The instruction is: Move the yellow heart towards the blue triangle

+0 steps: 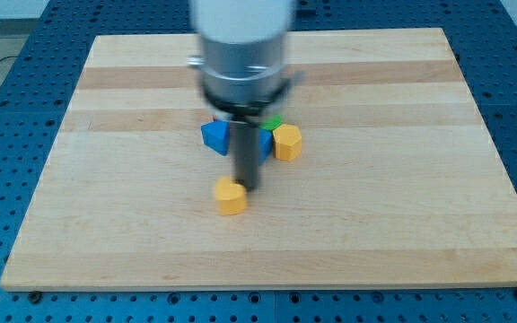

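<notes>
The yellow heart (231, 196) lies on the wooden board (375, 197) a little below the middle. My tip (248, 187) touches or nearly touches its upper right side. The blue triangle (214, 136) lies above the heart, just left of the rod. A second blue block (266, 141) shows just right of the rod, partly hidden by it; its shape cannot be made out.
A yellow hexagon-like block (287, 142) sits right of the rod. A green block (274, 123) peeks out behind it. The arm's grey body (243, 54) hangs over the board's top middle and hides what lies behind it.
</notes>
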Controlling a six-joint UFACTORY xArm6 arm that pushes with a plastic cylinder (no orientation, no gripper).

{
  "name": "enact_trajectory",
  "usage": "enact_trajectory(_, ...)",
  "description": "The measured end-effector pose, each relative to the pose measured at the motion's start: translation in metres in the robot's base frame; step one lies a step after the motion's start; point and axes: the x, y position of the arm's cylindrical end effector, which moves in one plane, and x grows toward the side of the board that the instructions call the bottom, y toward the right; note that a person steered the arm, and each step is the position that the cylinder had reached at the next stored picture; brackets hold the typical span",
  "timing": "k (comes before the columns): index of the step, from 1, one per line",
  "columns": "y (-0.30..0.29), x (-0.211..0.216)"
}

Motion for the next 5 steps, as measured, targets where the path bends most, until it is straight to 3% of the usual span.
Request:
enact_trajectory(1,-0.019,0.001)
enact_trajectory(3,0.088,0.008)
enact_trajectory(4,0.093,0.032)
enact_trajectory(5,0.05,0.054)
